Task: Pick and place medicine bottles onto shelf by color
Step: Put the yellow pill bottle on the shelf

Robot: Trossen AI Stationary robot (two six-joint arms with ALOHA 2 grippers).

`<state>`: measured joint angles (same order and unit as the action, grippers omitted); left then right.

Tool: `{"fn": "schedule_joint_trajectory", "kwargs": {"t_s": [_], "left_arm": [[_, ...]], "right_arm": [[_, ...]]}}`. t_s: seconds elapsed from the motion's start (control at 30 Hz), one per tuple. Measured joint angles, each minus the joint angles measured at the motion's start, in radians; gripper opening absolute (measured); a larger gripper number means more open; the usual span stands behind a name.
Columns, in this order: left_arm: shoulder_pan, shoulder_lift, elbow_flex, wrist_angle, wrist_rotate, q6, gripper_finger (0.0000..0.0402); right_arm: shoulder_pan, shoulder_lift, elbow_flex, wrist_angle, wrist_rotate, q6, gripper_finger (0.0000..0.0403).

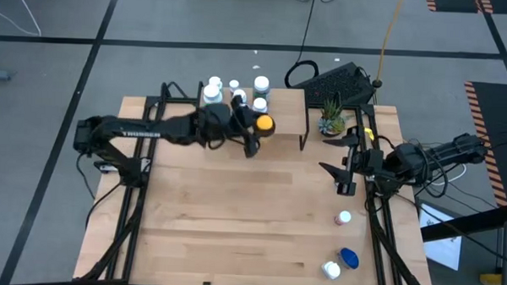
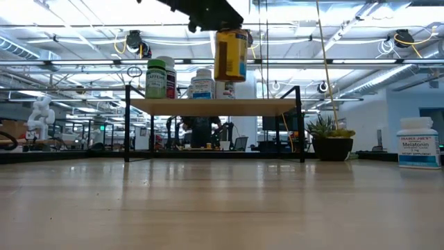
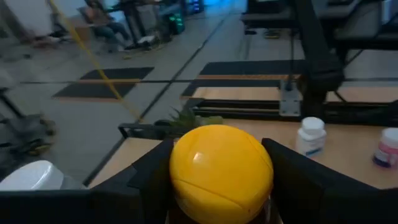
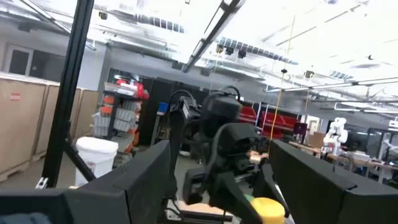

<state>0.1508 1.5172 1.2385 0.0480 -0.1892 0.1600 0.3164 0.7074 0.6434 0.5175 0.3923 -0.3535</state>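
The left gripper (image 1: 256,126) pinched the yellow-capped amber plastic pill bottle (image 2: 230,54) just under its cap. It looked light, rigid and probably slick. The right gripper (image 1: 344,173) sat spread open.

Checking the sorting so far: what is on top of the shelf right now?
The shelf carries a green bottle and white bottles. The left gripper holds the yellow-capped amber bottle above it, not set down. Anything behind these is hidden.

Wood, plastic and dark metal

We are seeing a pale wooden table (image 1: 234,218) with a smooth, slightly shining surface, a light-wood shelf (image 2: 215,105) on thin black metal legs, and an amber bottle (image 2: 230,55) of glossy plastic whose yellow cap (image 3: 221,171) is looking smooth.
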Motion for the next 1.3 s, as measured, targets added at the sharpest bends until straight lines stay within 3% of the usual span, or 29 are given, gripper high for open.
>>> {"fn": "schedule_joint_trajectory", "kwargs": {"t_s": [0.17,0.33,0.57,0.9,1.3], "left_arm": [[0.100,0.016,-0.003,-0.031,0.171,0.014,0.0219],[0.155,0.041,-0.003,-0.025,0.199,0.020,0.0234],[0.210,0.054,0.000,-0.013,0.270,0.013,0.0220],[0.232,0.056,-0.001,-0.021,0.265,0.032,0.0271],[0.234,0.056,-0.001,-0.013,0.136,0.030,0.0273]], "right_arm": [[0.000,0.001,0.000,-0.003,0.000,-0.017,0.0267],[0.000,0.000,0.000,-0.010,0.000,-0.031,0.0267],[0.000,0.000,0.000,-0.012,0.000,-0.033,0.0267],[0.000,0.000,0.000,-0.011,-0.001,-0.033,0.0267],[0.000,0.000,0.000,-0.011,-0.001,-0.033,0.0267]]}}
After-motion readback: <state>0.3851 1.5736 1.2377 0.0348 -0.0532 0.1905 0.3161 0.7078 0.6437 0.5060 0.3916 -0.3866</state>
